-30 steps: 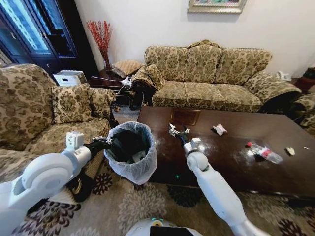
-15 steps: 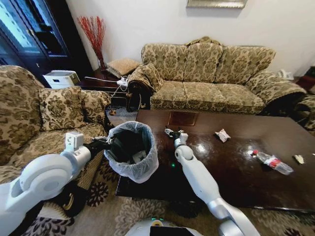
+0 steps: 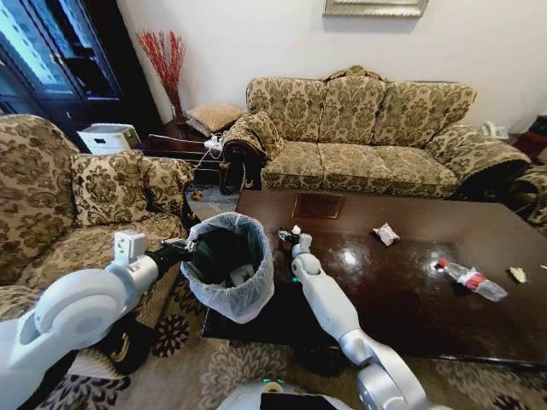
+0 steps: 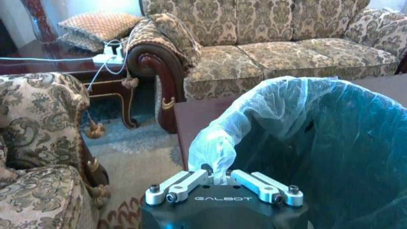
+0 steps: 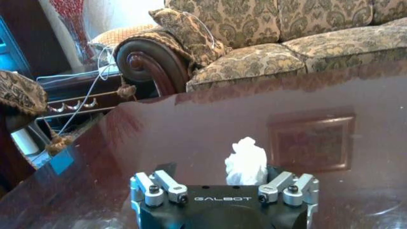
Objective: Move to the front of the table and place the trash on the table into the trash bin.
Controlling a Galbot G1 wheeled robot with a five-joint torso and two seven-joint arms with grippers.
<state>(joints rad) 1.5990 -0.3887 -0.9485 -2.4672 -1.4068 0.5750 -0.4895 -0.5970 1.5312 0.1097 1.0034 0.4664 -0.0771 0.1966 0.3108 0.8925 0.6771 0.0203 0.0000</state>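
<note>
The trash bin (image 3: 229, 275), a dark bin lined with a whitish bag, hangs at the table's left end. My left gripper (image 3: 181, 250) is shut on its bag rim (image 4: 219, 157). Above the left end of the dark table (image 3: 402, 307), close to the bin's rim, my right gripper (image 3: 289, 235) is closing on a crumpled white paper wad (image 5: 246, 162) between its fingers. More trash lies on the table: another paper wad (image 3: 385, 233), a crushed clear bottle with a red label (image 3: 471, 280) and a yellowish scrap (image 3: 518, 274).
A patterned sofa (image 3: 367, 137) stands behind the table and an armchair (image 3: 77, 205) is on the left beside the bin. A white box-shaped appliance (image 3: 107, 137) sits at the back left. Patterned carpet (image 3: 256, 367) covers the floor in front of me.
The view has shifted only slightly with the camera. My right gripper has moved down and a little left towards the bin, to the paper wad. The left gripper still grips the bin.
</note>
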